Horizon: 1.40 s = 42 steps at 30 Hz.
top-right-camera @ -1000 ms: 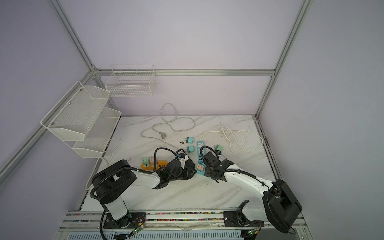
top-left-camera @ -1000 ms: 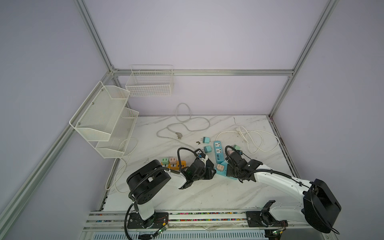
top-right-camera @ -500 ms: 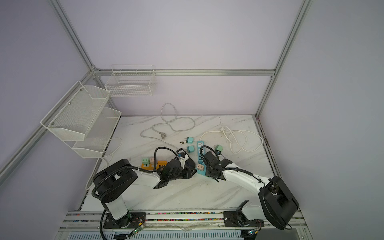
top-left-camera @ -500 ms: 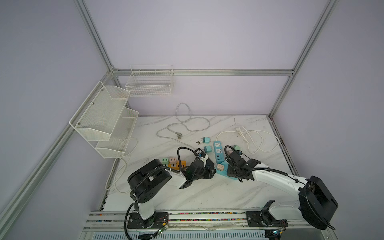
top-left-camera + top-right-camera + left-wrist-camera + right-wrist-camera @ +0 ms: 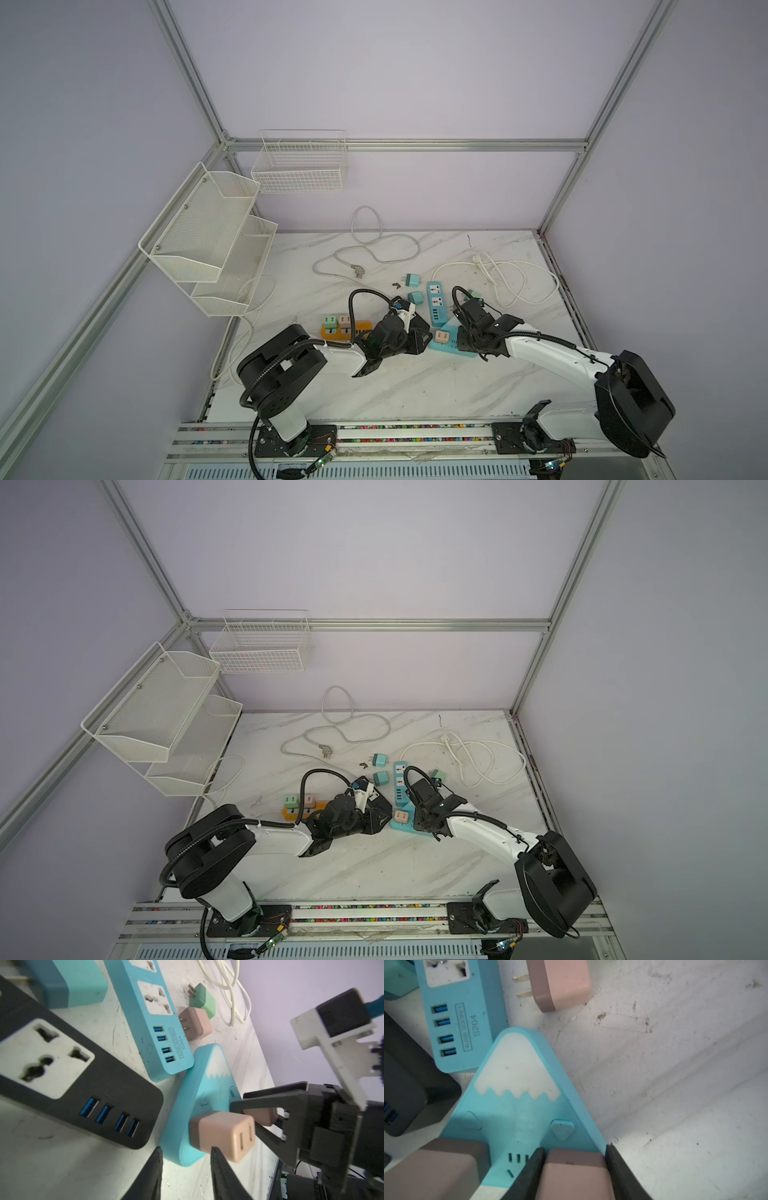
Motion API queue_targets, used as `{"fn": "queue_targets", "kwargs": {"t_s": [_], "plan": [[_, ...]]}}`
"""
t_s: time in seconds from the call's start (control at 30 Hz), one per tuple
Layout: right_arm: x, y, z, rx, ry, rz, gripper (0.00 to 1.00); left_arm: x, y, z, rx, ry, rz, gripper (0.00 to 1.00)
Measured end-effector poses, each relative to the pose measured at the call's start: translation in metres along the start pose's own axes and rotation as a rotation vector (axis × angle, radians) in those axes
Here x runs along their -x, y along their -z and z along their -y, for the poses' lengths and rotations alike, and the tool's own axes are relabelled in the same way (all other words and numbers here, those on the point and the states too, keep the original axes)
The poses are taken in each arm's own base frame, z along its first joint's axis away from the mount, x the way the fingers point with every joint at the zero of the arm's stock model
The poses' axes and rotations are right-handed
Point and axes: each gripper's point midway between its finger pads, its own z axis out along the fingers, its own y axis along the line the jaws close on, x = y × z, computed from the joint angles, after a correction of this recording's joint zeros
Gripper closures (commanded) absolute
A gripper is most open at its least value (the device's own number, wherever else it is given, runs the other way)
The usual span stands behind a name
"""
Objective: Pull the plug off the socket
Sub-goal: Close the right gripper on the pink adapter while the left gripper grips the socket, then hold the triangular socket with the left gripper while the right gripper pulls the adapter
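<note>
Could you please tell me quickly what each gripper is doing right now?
Left gripper: straddles the teal socket at its corner; grip cannot be told.
Right gripper: closed on a plugged-in pink plug.

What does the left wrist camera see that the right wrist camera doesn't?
Only the left wrist view: the green plug, the white cable, and the right gripper seen from outside. Only the right wrist view: the little slots on the mountain-shaped socket. Both: that socket, the held pink plug between the right jaws, the second pink plug beside it, and the blue strip.
</note>
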Motion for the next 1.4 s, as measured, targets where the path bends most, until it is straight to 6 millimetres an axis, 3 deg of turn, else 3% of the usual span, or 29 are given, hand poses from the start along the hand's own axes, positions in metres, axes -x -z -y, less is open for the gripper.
{"fn": "queue_targets", "kwargs": {"t_s": [0.2, 0.67, 0.9, 1.2, 1.4], "plan": [[0.000, 0.000, -0.002, 0.011, 0.032, -0.005, 0.60, 0.008, 0.010, 0.002, 0.024, -0.086, -0.023, 0.54], [-0.001, 0.001, -0.008, 0.043, 0.050, -0.012, 0.62, 0.019, -0.041, 0.008, -0.004, -0.260, -0.230, 0.39], [-0.001, 0.001, -0.009, 0.048, 0.050, -0.010, 0.62, 0.023, -0.064, 0.003, -0.008, -0.292, -0.307, 0.38], [-0.001, 0.001, -0.009, 0.045, 0.055, -0.011, 0.63, 0.029, -0.082, 0.011, -0.048, -0.330, -0.342, 0.37], [0.000, 0.001, -0.009, 0.035, 0.057, -0.016, 0.63, 0.028, -0.085, 0.010, -0.047, -0.347, -0.360, 0.44]]}}
